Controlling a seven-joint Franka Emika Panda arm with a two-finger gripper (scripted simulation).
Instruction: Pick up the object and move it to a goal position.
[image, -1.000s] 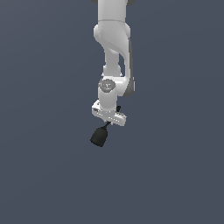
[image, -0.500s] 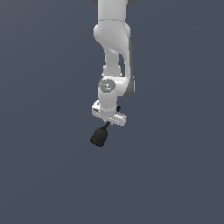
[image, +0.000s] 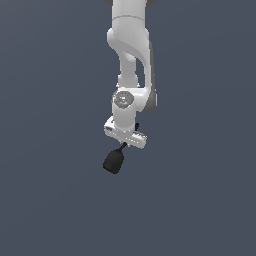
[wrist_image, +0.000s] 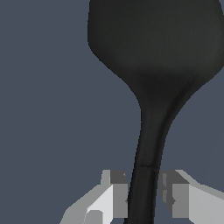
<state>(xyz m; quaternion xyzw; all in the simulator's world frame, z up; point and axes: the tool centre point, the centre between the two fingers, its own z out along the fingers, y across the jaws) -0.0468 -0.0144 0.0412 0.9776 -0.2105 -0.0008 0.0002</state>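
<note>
Fingers (wrist_image: 118, 199) clamped on thin stem of black object (image: 114, 161); flared body hangs below them.

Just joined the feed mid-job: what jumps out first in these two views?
The white arm hangs down the middle of the exterior view against a plain dark grey backdrop. Below its gripper dangles a small black object, held by its thin stem. In the wrist view that object looms large, its stem pinched between the two fingers.
</note>
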